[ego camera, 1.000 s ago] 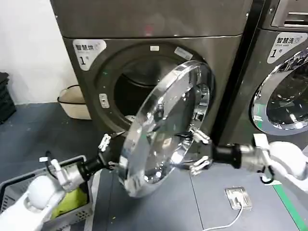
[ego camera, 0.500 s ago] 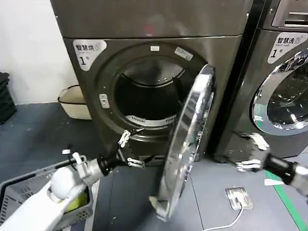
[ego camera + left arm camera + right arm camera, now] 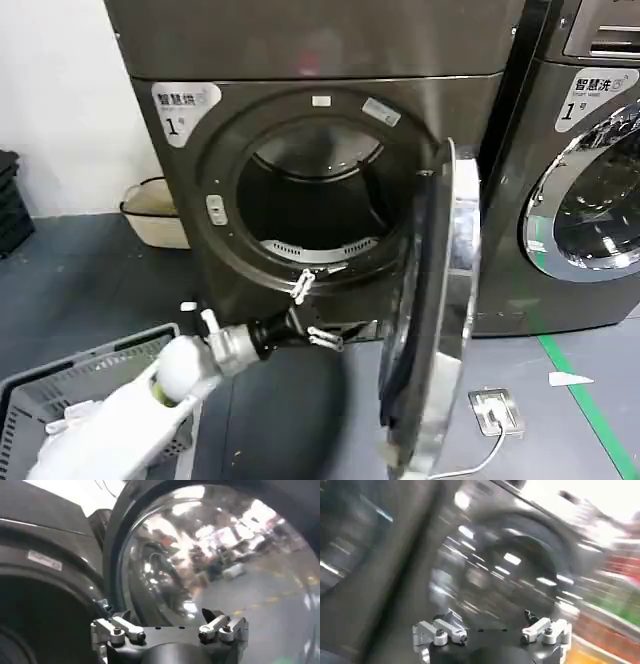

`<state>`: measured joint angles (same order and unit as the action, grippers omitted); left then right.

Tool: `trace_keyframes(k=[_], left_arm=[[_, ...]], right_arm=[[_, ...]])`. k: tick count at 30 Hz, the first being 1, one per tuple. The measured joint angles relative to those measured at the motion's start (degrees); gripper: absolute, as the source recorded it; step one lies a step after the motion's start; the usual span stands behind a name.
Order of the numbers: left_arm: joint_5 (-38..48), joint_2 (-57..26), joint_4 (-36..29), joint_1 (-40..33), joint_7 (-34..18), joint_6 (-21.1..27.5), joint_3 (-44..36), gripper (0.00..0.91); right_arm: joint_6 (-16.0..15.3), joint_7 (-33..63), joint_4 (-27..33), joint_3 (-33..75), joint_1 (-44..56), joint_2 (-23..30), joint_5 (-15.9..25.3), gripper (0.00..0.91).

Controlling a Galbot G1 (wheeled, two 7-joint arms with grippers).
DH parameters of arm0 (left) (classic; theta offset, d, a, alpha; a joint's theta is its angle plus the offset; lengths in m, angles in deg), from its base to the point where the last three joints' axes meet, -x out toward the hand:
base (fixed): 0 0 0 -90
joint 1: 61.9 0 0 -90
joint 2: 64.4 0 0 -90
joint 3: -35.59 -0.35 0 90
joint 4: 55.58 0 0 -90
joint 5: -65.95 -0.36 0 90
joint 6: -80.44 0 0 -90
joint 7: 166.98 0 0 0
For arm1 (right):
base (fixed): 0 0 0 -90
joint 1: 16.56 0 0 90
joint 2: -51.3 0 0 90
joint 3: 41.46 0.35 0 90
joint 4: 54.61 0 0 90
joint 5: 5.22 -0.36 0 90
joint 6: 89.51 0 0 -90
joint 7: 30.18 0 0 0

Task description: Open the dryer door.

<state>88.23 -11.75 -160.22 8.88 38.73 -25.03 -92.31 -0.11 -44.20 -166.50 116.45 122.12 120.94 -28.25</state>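
Observation:
The dryer, dark bronze-grey with a white badge marked 1, stands in front of me with its drum opening exposed. The dryer door stands swung out to the right, edge-on to the head view, chrome ring outward. My left gripper hangs open just below the drum opening, left of the door's inner face and apart from it. In the left wrist view the same gripper is open with nothing in it, facing the door's bulging glass. My right gripper is open and empty before a blurred machine front.
A second machine with a chrome-ringed door stands right of the dryer. A grey basket sits at the lower left, a pale tub by the wall. A floor socket plate and green line lie right of the door.
The door has swung from half open to wide open, edge-on at the right. My left gripper moved right, under the drum opening. My right gripper has left the head view.

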Motion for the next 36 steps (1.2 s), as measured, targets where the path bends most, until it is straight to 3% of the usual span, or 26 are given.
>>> trace_keyframes(k=[10, 18, 23, 29, 36], left_arm=[[-0.15, 4.25, 2.79, -4.63, -0.96, 0.22, -6.0, 0.907], [-0.21, 7.87, 6.03, -8.79, -1.57, 0.06, -10.27, 0.907], [-1.5, 10.59, 8.71, -11.21, -2.42, -0.22, -12.16, 0.907], [-2.22, 14.4, 12.44, -13.23, -2.81, -0.33, -14.08, 0.907], [-2.29, 17.18, 14.69, -14.38, -2.85, -0.31, -15.36, 0.907]], right_arm=[[-2.67, 8.57, 6.42, 9.3, -3.01, 6.62, 5.43, 0.907], [-0.98, 15.33, 13.72, 16.84, -2.16, 6.82, 11.06, 0.907], [-0.32, 16.45, 15.54, 19.39, -1.96, 6.97, 12.05, 0.907], [-3.06, 18.74, 15.34, 21.09, -2.72, 7.13, 12.2, 0.907], [-2.72, 19.09, 15.67, 22.39, -2.15, 7.64, 13.19, 0.907]])
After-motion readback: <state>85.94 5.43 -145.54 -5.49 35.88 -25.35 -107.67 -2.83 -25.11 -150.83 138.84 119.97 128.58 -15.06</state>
